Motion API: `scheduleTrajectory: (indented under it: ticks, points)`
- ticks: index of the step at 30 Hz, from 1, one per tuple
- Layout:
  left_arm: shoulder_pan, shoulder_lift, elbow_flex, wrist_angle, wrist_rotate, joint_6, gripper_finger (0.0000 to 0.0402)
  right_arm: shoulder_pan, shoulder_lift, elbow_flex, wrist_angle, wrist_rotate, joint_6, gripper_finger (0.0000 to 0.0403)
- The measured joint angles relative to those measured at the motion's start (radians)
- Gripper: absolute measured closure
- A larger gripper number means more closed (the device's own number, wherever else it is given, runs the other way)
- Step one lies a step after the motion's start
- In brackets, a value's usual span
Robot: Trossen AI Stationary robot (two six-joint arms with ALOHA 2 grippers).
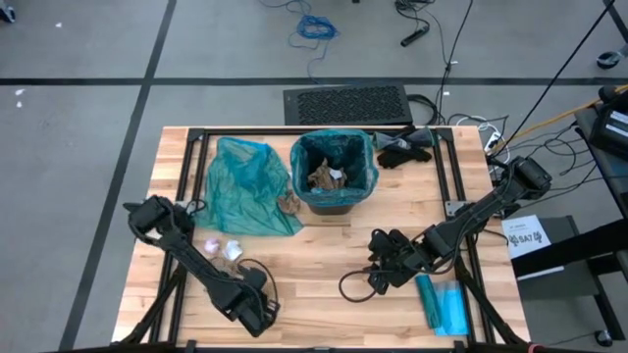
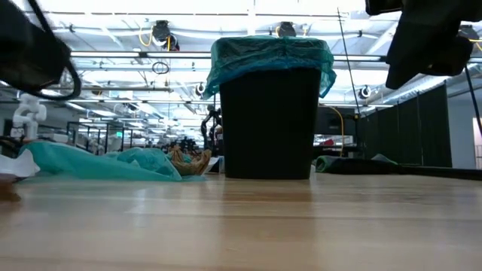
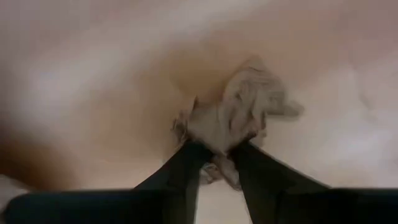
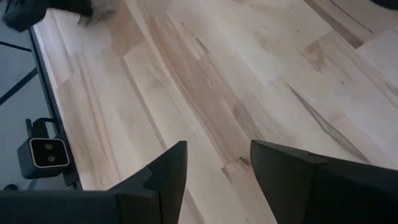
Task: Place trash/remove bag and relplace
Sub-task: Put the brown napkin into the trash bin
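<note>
Done: we see some trash [image 1: 327,176] already inside the lined bin [image 1: 335,173].
Left: wads [image 1: 224,247] on the surface [image 1: 324,245]; bag swap not begun.
Left gripper [image 3: 216,151]: part open around a brown wad [image 3: 239,112].
Right gripper [image 4: 217,163]: released, holding nothing.

One bin [image 1: 334,173]; two loose bags [image 1: 245,186]; two tools [image 1: 378,277]
</note>
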Motion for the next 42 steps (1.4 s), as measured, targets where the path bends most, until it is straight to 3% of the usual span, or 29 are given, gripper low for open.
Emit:
scheduleTrajectory:
  ticks: [4,6,8,13,23,33,42]
  points:
    - [-0.005,0.06,0.005,0.149,0.097,0.038,0.0325,0.0,0.0,0.0,0.023,-0.002,-0.02,0.0234]
    - [-0.006,0.063,0.009,0.206,0.086,0.052,0.0371,0.0,-0.001,0.0,0.031,-0.002,-0.027,0.0234]
    - [0.001,0.044,0.016,0.205,0.04,0.054,0.0389,0.0,-0.001,0.0,0.03,-0.002,-0.027,0.0234]
    - [0.052,-0.033,0.031,0.101,-0.091,0.081,0.0399,0.0,-0.001,0.0,0.033,0.0,-0.045,0.0234]
    - [0.201,-0.227,0.121,-0.133,-0.186,0.309,0.0401,0.0,-0.001,0.0,0.033,0.001,-0.05,0.0234]
    - [0.367,-0.373,0.291,-0.238,-0.302,0.679,0.0401,0.0,-0.001,0.0,0.032,0.009,-0.049,0.0234]
    - [0.533,-0.397,0.502,-0.214,-0.395,1.132,0.0401,-0.003,-0.001,0.0,0.033,0.01,-0.023,0.0234]
